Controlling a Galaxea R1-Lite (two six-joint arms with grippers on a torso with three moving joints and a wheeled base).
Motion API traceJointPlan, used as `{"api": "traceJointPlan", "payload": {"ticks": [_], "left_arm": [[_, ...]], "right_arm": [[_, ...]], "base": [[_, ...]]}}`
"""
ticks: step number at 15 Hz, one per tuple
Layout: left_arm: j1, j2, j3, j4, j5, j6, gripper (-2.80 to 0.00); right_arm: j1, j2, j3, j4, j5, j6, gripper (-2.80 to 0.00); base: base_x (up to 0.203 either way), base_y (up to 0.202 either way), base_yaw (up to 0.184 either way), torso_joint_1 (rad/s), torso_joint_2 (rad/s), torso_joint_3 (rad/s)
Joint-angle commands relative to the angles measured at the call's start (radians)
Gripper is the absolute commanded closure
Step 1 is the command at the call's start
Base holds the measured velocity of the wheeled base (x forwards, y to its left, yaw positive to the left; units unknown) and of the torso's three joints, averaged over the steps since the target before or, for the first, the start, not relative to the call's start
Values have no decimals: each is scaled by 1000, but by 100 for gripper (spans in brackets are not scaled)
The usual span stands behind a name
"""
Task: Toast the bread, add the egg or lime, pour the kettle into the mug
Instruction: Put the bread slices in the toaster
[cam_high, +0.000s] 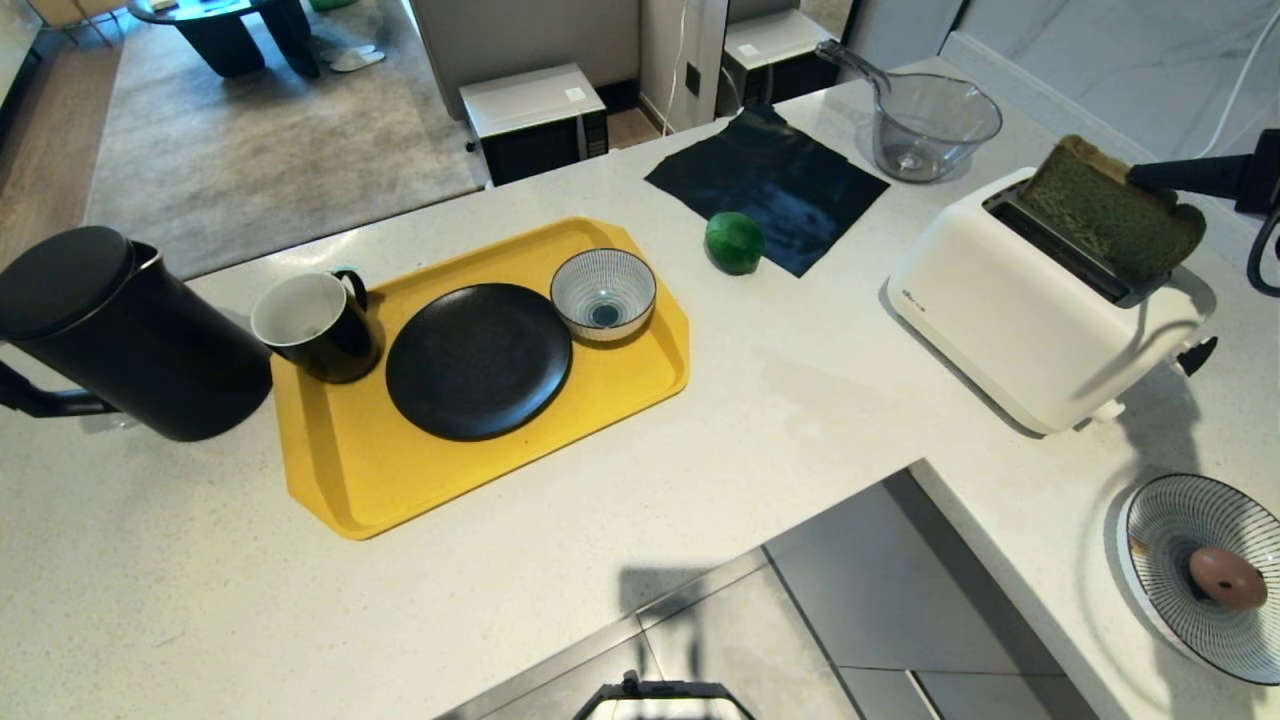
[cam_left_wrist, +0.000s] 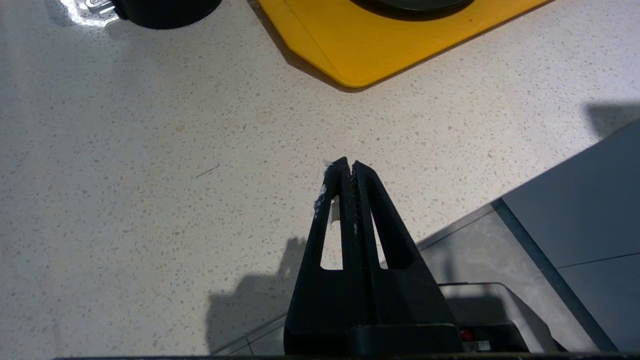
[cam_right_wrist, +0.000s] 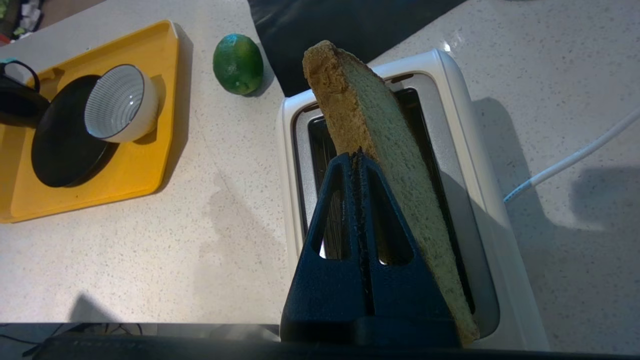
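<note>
Both pairs of jaws are pressed together and hold nothing: our right gripper (cam_right_wrist: 356, 156) sits with its closed tips against the face of the bread (cam_right_wrist: 395, 165), and our left gripper (cam_left_wrist: 348, 164) hangs idle above the bare speckled tabletop (cam_high: 780, 400), near the corner of the yellow tray (cam_high: 340, 480). We judge the toasting step only half made, since the thick, spongy green slice with its thin brown crust leans tilted out of the slot of the white toaster (cam_high: 1010, 310) rather than sitting down inside it; it looks as if we are nudging it in with the closed tips. The rest seems untouched. The glossy round lime (cam_high: 735, 242) rests on the tabletop at the edge of a dark cloth (cam_high: 770, 170), and the pinkish-brown egg (cam_high: 1226, 578) lies in a striped dish (cam_high: 1180, 520) well apart on our right. The matte black kettle (cam_high: 110, 330) stands lidded on our left, just beside the glossy black mug (cam_high: 315, 325) with its white inside, which stands on the tray next to a flat black plate (cam_high: 478, 360) and a small ribbed bowl (cam_high: 603, 293).
</note>
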Motion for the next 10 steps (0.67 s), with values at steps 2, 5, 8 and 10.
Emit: {"api": "traceJointPlan", "payload": {"ticks": [2,5,8,10], "left_arm": [[0,-2,17,-1,0,0,0],[0,-2,17,-1,0,0,0],[0,-2,17,-1,0,0,0],[0,-2,17,-1,0,0,0]], "right_arm": [[-2,3,7,3,-8,0,0],[-2,9,4,3,-17,2,0],[-2,3,1,3,-17,8,0],[-1,-4,4,3,-17,10,0]], "base": [[0,0,0,0,0,0],[0,0,0,0,0,0],[0,0,0,0,0,0],[0,0,0,0,0,0]]}}
